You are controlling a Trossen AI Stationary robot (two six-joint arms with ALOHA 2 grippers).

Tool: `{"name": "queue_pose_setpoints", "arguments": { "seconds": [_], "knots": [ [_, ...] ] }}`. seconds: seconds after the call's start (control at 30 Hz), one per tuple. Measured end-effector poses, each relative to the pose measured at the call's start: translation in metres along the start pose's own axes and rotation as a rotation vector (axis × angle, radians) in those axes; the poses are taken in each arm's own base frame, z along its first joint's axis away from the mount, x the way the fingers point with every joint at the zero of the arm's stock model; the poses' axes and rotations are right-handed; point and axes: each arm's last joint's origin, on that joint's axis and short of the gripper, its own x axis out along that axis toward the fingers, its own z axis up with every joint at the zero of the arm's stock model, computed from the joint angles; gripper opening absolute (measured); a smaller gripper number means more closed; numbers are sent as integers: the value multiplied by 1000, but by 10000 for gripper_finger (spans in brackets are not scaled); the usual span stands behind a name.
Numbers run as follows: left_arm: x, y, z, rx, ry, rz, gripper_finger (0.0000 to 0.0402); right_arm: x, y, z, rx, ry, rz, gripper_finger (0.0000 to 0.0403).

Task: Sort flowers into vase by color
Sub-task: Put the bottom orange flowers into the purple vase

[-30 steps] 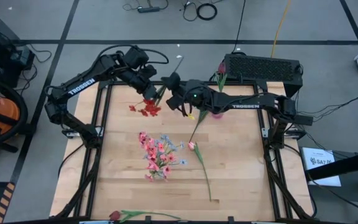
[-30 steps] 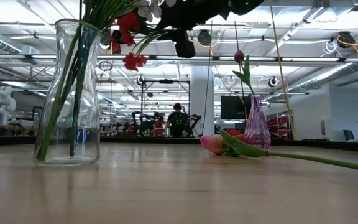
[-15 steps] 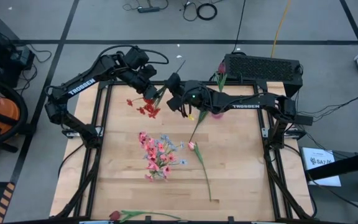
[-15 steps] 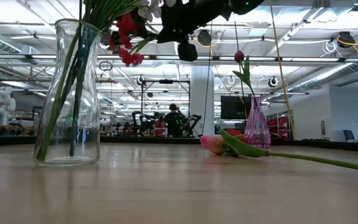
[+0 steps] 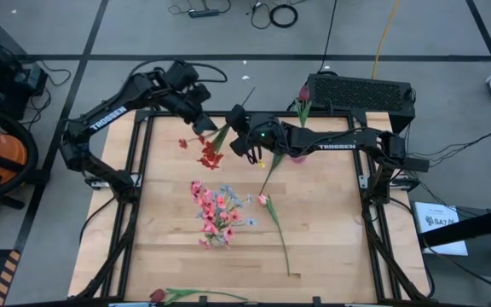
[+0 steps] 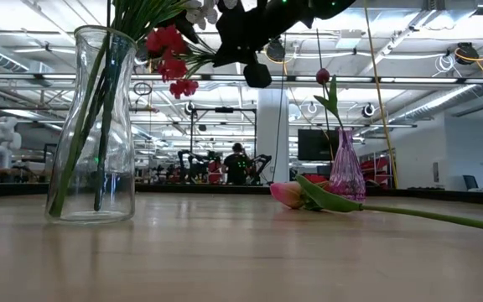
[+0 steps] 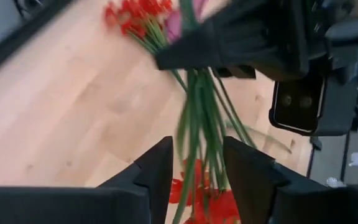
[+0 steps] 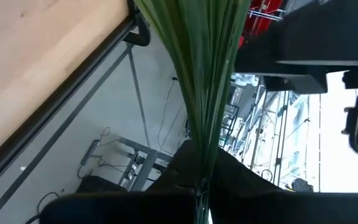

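Right hand (image 5: 239, 135) is pinched tight on the green stems of the red flowers (image 5: 210, 153), holding the bunch above the far part of the table (image 5: 331, 230). Left hand (image 5: 201, 119) sits just beside it, fingers (image 7: 157, 171) spread on either side of the stems without gripping. Pink and blue flowers (image 5: 216, 213) stand in a glass vase (image 6: 95, 126) at mid-table. A pink tulip (image 5: 263, 200) lies on the wood nearby.
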Motion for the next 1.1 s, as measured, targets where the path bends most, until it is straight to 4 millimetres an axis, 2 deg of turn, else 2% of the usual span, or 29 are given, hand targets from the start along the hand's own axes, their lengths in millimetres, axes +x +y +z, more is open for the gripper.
{"name": "queue_pose_setpoints", "arguments": {
  "seconds": [0.13,0.27,0.4,0.63,0.77,0.87,0.97,1.1],
  "knots": [
    [-28,2,-5,-6,-83,25,147,1,-3,-2,10,8,-31,1],
    [-65,-5,-17,20,-211,61,147,3,-17,-15,30,58,-144,1],
    [-101,-20,-34,75,-354,134,147,0,-50,-41,150,159,-234,3],
    [-149,-41,-72,141,-533,228,148,-31,-116,-98,467,427,-423,4],
    [-162,-48,-87,153,-577,231,148,-72,-139,-133,884,540,-566,4],
    [-165,-48,-97,154,-559,237,148,-115,-143,-153,1187,541,-581,3],
    [-162,-46,-102,158,-521,248,148,-158,-134,-165,1448,530,-524,3],
    [-158,-44,-104,175,-483,260,148,-208,-110,-170,1696,588,-387,3]
  ]
}}
